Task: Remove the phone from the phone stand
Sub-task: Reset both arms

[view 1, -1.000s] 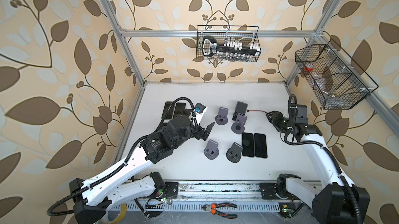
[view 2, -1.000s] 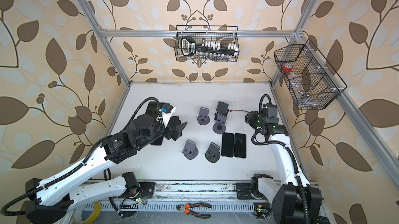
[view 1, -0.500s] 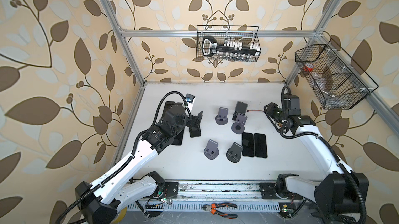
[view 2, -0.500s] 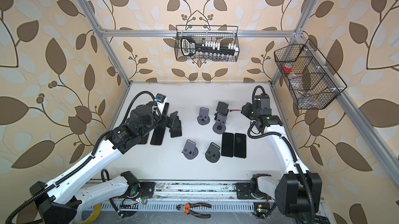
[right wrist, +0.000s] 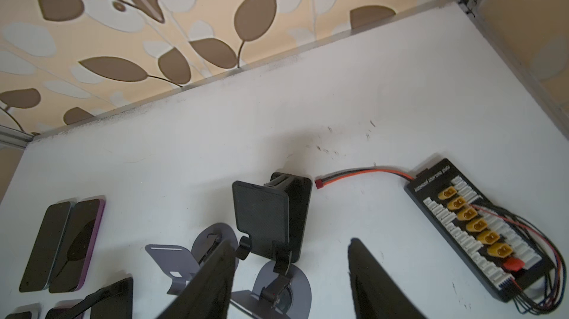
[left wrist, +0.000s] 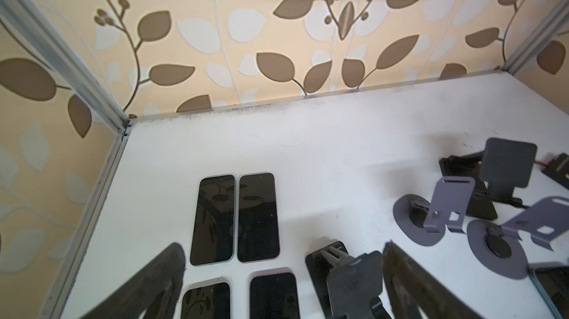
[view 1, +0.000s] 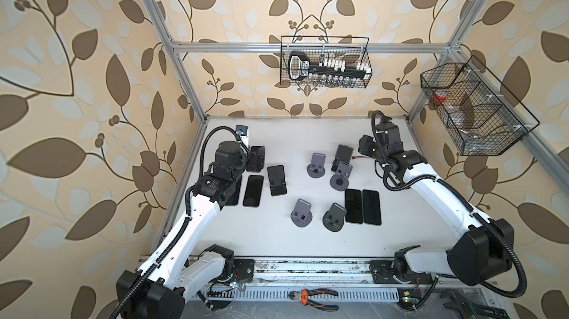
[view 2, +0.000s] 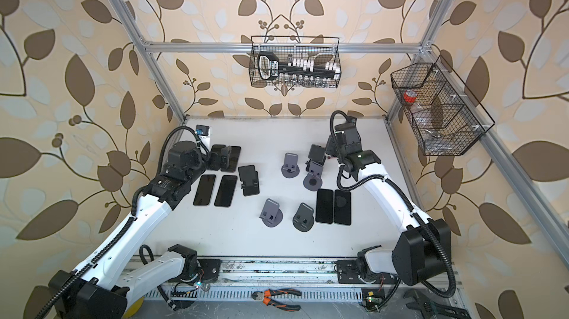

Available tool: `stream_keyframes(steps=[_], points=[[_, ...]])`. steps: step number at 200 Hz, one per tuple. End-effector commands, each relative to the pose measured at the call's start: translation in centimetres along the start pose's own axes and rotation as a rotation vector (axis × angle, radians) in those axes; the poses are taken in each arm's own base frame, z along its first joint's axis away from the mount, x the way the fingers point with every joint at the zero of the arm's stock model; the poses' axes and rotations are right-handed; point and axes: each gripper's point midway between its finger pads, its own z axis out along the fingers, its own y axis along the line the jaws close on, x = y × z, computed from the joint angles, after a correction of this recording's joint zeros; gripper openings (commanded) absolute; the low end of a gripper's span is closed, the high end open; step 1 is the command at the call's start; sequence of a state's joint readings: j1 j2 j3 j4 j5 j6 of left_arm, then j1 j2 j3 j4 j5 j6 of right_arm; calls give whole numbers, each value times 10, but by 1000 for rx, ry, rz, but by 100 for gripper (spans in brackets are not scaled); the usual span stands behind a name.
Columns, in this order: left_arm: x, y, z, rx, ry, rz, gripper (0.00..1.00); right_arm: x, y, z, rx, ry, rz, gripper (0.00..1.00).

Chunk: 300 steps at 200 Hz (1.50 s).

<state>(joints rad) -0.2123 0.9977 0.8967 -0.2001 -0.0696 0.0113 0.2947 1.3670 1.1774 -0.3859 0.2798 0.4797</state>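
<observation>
The left hand [left wrist: 282, 244] hovers with its fingers spread wide and nothing between them. Four phones [left wrist: 258, 217] lie flat on the worktop [left wrist: 308, 148], two under the hand and two just ahead of its fingertips, each pair side by side. A folding stand [left wrist: 348, 274] sits just beside one finger. The right hand [right wrist: 292, 241] has its fingers parted, gripping nothing. A black stand [right wrist: 266, 219] is upright just ahead of them, its plate bare.
</observation>
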Motion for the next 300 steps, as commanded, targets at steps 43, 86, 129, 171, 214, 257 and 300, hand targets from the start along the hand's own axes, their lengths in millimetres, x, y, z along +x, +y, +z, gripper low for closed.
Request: stream_keyframes(steps=[43, 86, 129, 171, 214, 257, 300], points=[[-6, 31, 17, -37, -80, -113, 99, -34, 17, -4, -4, -202, -126, 60], [11, 54, 37, -83, -84, -204, 99, -35, 5, 2, 44, -274, -188, 58], [23, 57, 47, -80, -153, -211, 99, -23, -29, 15, 107, -331, -166, 58], [56, 71, 53, -165, -134, -205, 99, -3, -76, 27, 167, -371, -51, 56], [94, 83, 56, -235, -99, -215, 99, 20, -118, 40, 224, -358, 34, 54], [114, 86, 67, -250, -59, -214, 99, 34, -135, 43, 265, -380, -5, 53], [117, 84, 67, -244, -38, -203, 99, 36, -143, 48, 242, -393, -7, 54]])
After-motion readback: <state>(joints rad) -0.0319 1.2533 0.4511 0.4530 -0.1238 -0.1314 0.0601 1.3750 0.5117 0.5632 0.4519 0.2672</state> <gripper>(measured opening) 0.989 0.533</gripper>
